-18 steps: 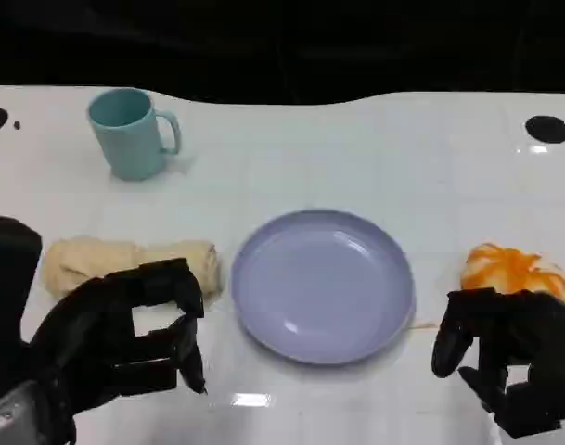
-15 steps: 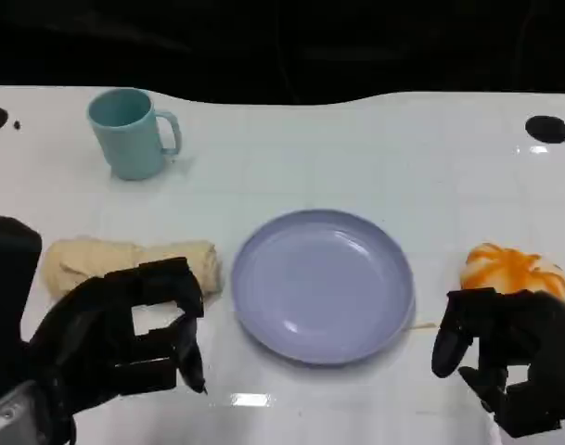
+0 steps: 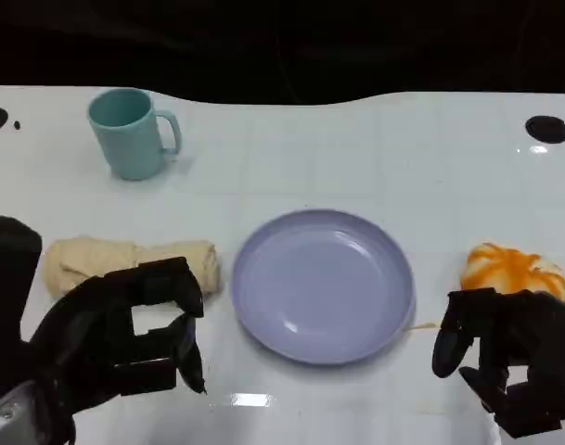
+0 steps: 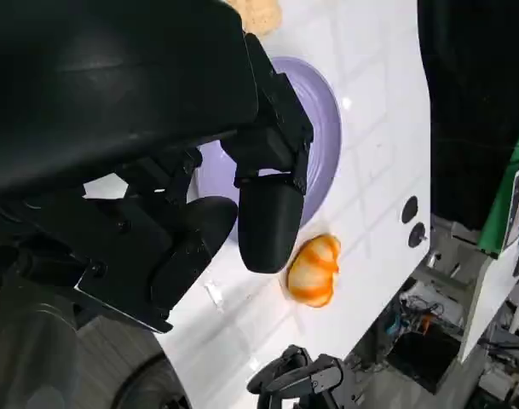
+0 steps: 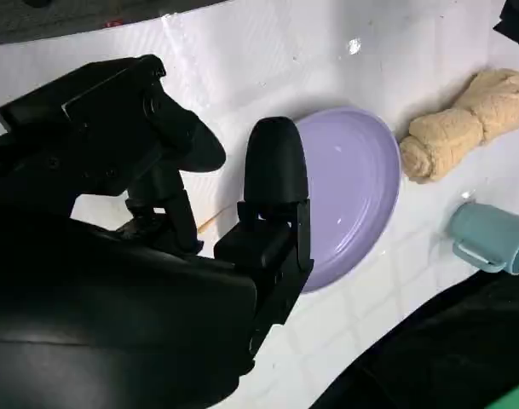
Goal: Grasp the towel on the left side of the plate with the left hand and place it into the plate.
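The rolled towel (image 3: 129, 263), its long axis parallel to the worktop's (image 3: 356, 148) near edge, is found just beyond the empty, loosely curled left hand (image 3: 124, 338), left of the plate (image 3: 322, 283).

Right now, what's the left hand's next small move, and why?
Probably ease the left hand forward and down onto the towel. The towel lies rolled on the table left of the plate, untouched; the hand holds nothing, its fingers closed, nearer the robot than the roll. The plate is bare, ready to receive it.
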Controlling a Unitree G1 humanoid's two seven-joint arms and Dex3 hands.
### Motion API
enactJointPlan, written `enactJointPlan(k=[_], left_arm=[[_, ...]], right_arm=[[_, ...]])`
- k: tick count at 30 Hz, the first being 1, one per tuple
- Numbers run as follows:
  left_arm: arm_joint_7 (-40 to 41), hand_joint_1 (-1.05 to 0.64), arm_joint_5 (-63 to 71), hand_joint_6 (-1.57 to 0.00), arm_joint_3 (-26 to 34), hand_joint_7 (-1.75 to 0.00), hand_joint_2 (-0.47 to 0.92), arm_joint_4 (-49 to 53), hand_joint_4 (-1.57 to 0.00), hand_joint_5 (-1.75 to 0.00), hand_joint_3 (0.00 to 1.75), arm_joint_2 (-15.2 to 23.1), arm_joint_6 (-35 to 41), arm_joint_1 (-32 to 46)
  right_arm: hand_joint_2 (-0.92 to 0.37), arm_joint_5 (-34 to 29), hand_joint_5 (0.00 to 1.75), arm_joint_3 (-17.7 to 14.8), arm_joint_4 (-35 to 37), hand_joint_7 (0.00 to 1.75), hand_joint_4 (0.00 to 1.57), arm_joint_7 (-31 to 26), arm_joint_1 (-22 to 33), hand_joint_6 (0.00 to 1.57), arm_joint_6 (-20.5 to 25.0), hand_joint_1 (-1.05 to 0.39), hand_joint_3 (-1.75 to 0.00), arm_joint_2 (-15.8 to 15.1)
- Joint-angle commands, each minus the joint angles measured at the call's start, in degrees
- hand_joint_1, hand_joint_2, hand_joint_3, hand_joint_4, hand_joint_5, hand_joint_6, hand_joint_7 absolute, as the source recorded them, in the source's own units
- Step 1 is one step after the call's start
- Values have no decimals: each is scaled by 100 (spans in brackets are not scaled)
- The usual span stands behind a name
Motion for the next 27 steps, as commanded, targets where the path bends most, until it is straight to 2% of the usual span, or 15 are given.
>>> enactJointPlan(k=[1, 11, 15, 18, 20, 21, 22, 25, 27], left_arm=[[-58, -7, 4, -70, 34, -172, 55, 44, -81, -175, 135, 93, -26, 27], [10, -6, 0, -69, 120, -172, 56, 57, -81, -175, 134, 29, -58, 24], [236, -7, 115, -68, 158, -156, 60, -39, -73, -174, 122, -28, -8, -13], [400, -6, 268, -65, 126, -136, 60, -112, -70, -158, 116, -40, -70, -20], [451, -9, 599, -66, -40, -110, 57, -175, -69, -139, 109, 72, -322, 29], [457, -10, 870, -67, -186, -95, 58, -221, -68, -132, 103, 176, -535, 76], [449, -12, 1064, -69, -283, -74, 61, -246, -66, -120, 93, 238, -684, 109], [237, -15, 1650, -68, -558, -43, 66, -128, -57, -101, 79, 443, -1480, 208], [54, -18, 1993, -65, -699, -26, 77, 30, -54, -86, 57, 622, -1977, 203]], right_arm=[[-57, 7, 174, -34, -53, 146, 70, 9, -56, 69, 14, 1, -107, -54], [-57, -8, 175, -5, -32, 144, 71, -28, -52, 70, -36, 1, -108, -16], [-56, -17, 175, 15, -20, 145, 71, -36, -66, 70, -56, 2, -108, -7], [-56, -25, 175, 32, -18, 145, 72, -52, -74, 70, -68, 1, -109, 8], [-55, -16, 175, 38, 0, 145, 72, -54, -77, 70, -106, 1, -110, 22], [-55, -6, 175, 39, 6, 145, 73, -53, -77, 70, -114, 1, -110, 35], [-55, -1, 175, 40, 9, 145, 73, -51, -78, 70, -116, 1, -111, 44], [-54, -23, 175, 59, -15, 146, 72, -58, -82, 70, -87, 1, -112, 60], [-54, -23, 175, 62, -20, 145, 72, -60, -74, 70, -98, 1, -112, 68]])
